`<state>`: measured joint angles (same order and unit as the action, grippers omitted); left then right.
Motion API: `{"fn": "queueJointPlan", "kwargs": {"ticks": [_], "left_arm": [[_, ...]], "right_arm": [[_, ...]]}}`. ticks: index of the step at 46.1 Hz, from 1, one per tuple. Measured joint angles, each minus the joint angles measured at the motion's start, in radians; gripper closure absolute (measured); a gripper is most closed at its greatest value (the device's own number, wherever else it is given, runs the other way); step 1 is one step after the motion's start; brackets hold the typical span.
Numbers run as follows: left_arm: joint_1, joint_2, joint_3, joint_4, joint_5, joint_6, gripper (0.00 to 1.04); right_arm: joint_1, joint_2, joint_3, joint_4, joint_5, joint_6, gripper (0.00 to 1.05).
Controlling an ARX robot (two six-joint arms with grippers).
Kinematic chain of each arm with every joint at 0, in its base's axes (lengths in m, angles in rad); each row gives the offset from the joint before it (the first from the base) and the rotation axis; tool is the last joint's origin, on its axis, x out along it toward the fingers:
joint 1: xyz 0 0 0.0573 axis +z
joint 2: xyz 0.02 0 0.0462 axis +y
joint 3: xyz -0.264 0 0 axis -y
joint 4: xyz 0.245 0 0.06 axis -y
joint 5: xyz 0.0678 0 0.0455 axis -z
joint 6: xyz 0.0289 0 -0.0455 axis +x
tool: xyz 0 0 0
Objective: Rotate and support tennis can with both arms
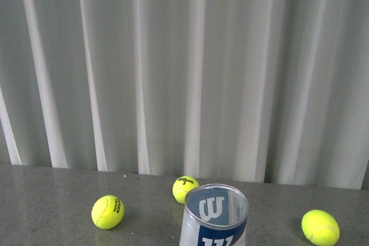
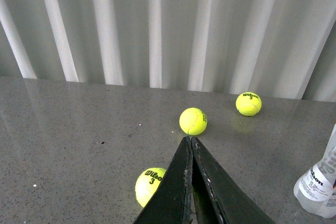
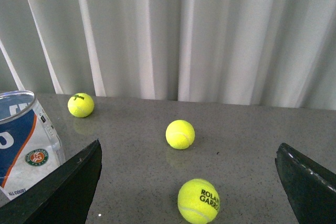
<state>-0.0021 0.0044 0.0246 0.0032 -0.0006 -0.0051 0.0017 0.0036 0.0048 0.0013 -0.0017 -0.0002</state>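
Observation:
The tennis can (image 1: 214, 217), a clear tube with a blue-white W label, stands upright at the front edge of the grey table, its open metal rim up. It shows at one edge of the right wrist view (image 3: 23, 145) and of the left wrist view (image 2: 318, 187). My left gripper (image 2: 189, 139) is shut and empty, its tips pointing at a yellow ball (image 2: 193, 121). My right gripper (image 3: 189, 153) is wide open and empty, with the can just outside one finger (image 3: 68, 182). Neither arm shows in the front view.
Yellow tennis balls lie loose on the grey table (image 1: 46, 200): one left of the can (image 1: 108, 212), one behind it (image 1: 185, 189), one to its right (image 1: 320, 227). A Roland Garros ball (image 3: 198, 201) lies between my right fingers. White curtain (image 1: 184, 67) hangs behind the table.

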Motion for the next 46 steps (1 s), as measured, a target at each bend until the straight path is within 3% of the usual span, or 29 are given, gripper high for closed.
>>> {"fn": "queueJointPlan", "kwargs": {"ticks": [2, 17, 26, 46], "left_arm": [[0.000, 0.000, 0.000, -0.002, 0.000, -0.001, 1.00], [0.000, -0.001, 0.000, -0.003, 0.000, 0.000, 0.45], [0.000, -0.001, 0.000, -0.003, 0.000, 0.000, 0.05], [0.000, -0.001, 0.000, -0.003, 0.000, 0.001, 0.07]], "right_arm": [[0.000, 0.000, 0.000, 0.000, 0.000, 0.000, 0.07], [0.000, 0.000, 0.000, 0.000, 0.000, 0.000, 0.07], [0.000, 0.000, 0.000, 0.000, 0.000, 0.000, 0.07], [0.000, 0.000, 0.000, 0.000, 0.000, 0.000, 0.07]]}}
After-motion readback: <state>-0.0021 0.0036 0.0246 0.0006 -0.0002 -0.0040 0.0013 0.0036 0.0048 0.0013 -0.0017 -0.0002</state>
